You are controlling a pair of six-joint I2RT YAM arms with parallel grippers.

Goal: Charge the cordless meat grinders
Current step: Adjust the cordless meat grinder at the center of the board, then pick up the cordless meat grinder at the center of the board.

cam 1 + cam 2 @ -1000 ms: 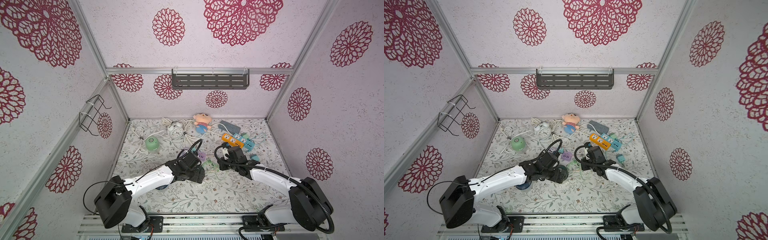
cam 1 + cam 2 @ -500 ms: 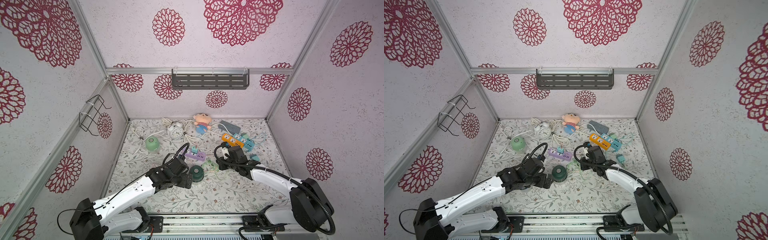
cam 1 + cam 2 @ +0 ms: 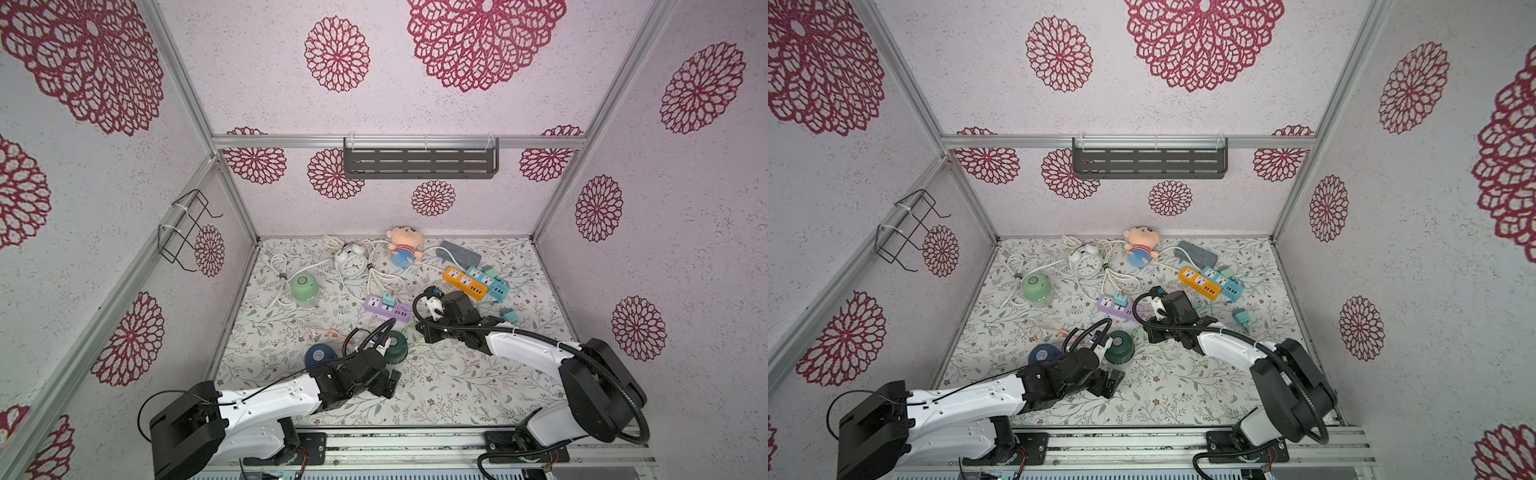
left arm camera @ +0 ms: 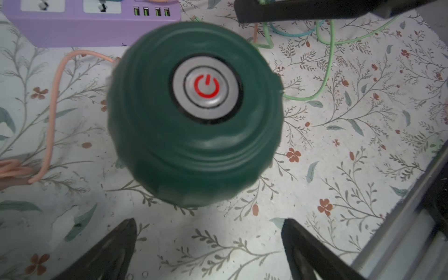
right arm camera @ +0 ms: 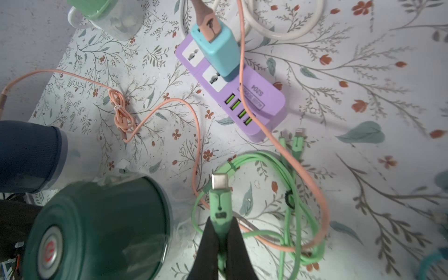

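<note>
Only the navy grinder looks plugged in so far: right jaws pinch the green cable plug (image 5: 219,201) beside the dark green grinder (image 3: 395,345); left jaws gape wide, empty, near it

the dark green grinder (image 4: 194,145) has a silver button (image 4: 206,87) marked with a red power sign. the navy grinder (image 3: 319,356) and the light green grinder (image 3: 304,286), on the left, have clear bases. the purple power strip (image 5: 261,104) has white sockets and bright green usb ports, and its adapter (image 5: 215,48) is teal. far right are an orange power strip (image 3: 464,282) and a blue power strip (image 3: 492,284). one cable is the mint green cable (image 5: 219,201), another the peach cable (image 5: 198,135). the tablecloth (image 3: 457,386) is white with grey-green leaves and small rust flowers. the walls (image 3: 478,199) are pale with crimson rosettes.
</note>
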